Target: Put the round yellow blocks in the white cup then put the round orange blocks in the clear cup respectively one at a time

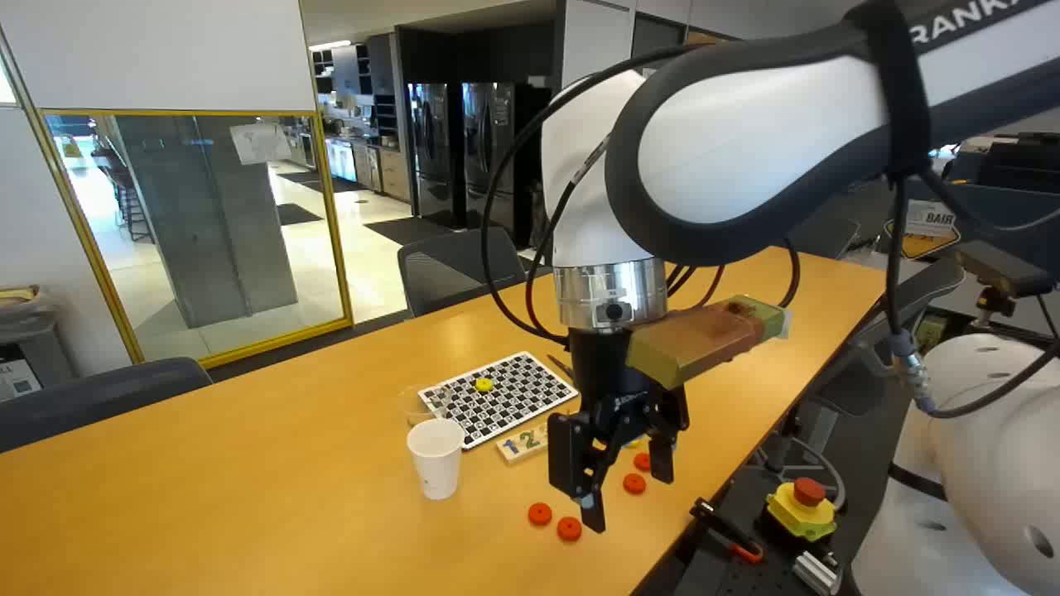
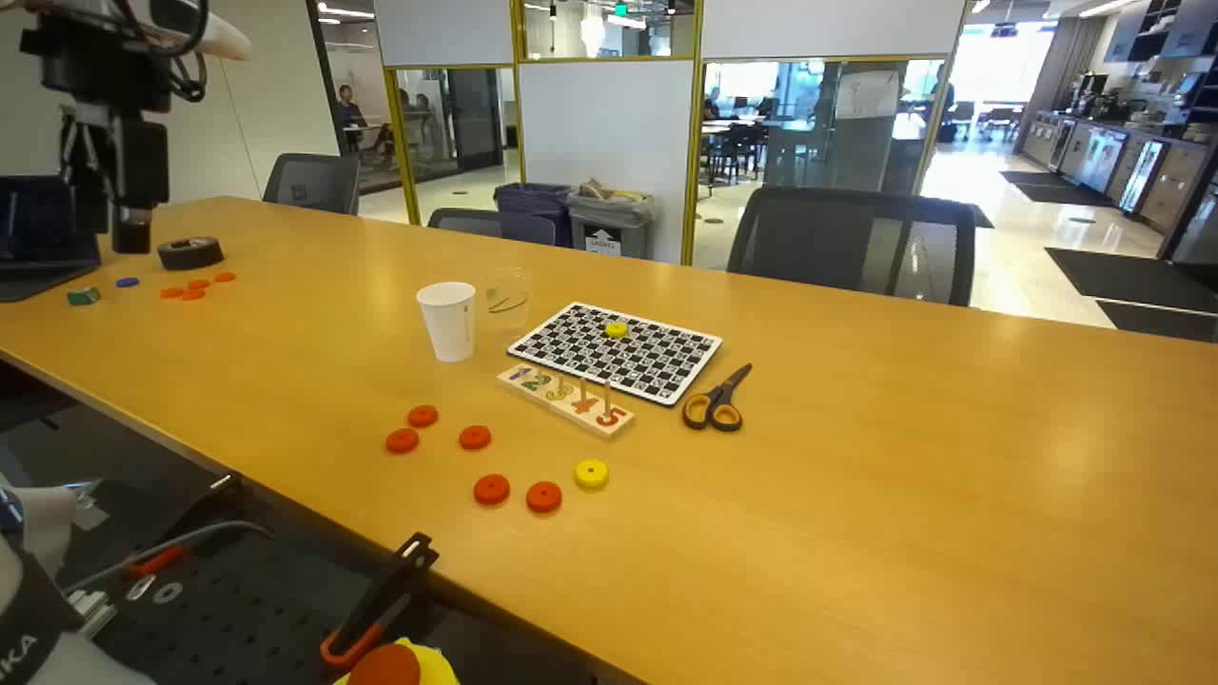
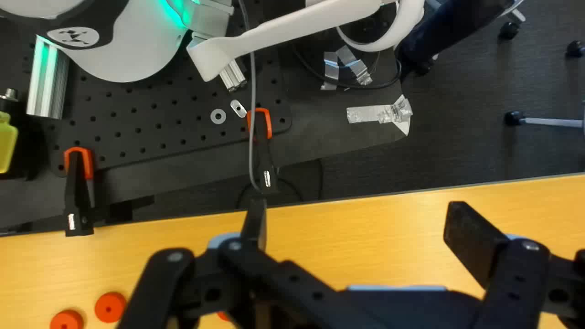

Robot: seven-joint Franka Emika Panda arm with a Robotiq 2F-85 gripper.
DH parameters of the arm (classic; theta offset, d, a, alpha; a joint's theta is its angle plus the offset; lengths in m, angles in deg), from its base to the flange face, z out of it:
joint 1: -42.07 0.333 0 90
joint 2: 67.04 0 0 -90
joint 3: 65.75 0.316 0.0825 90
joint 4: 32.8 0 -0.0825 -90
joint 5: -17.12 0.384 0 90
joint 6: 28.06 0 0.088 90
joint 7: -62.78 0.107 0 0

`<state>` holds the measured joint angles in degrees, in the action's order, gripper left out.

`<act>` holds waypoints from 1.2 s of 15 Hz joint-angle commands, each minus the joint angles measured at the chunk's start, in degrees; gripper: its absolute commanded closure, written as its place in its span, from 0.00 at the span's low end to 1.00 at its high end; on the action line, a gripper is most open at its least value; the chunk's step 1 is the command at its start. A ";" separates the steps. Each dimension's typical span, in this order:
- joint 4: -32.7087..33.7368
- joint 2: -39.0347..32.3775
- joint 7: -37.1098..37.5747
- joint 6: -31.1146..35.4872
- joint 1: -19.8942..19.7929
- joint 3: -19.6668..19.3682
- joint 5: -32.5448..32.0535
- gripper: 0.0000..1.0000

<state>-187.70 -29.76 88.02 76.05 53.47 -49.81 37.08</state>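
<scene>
one yellow block (image 2: 617, 329) lies on the checkered board (image 2: 639, 360), a second yellow block (image 2: 591, 474) on the table (image 2: 904, 495), near five orange blocks (image 2: 491, 489); the white cup (image 2: 449, 323) stands upright, the bottom of its inside hidden, and the clear cup (image 2: 507, 293) near it is too faint to show what it holds; the gripper (image 3: 356, 224) hangs above the table, released, its jaws wide apart

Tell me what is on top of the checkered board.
One round yellow block lies on the checkered board, in from its edges, in both exterior views. The patch directly beneath the block is covered and cannot be seen.
</scene>
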 commanded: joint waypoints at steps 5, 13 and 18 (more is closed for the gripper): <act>0.68 0.27 -0.16 -0.21 -0.35 0.26 0.11 0.00; -4.25 -10.47 1.92 26.61 -14.34 -4.50 -9.31 0.00; -2.49 -24.19 -0.99 37.15 -21.69 -11.25 -18.65 0.00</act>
<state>-192.09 -46.47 88.66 108.99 33.86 -58.07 22.33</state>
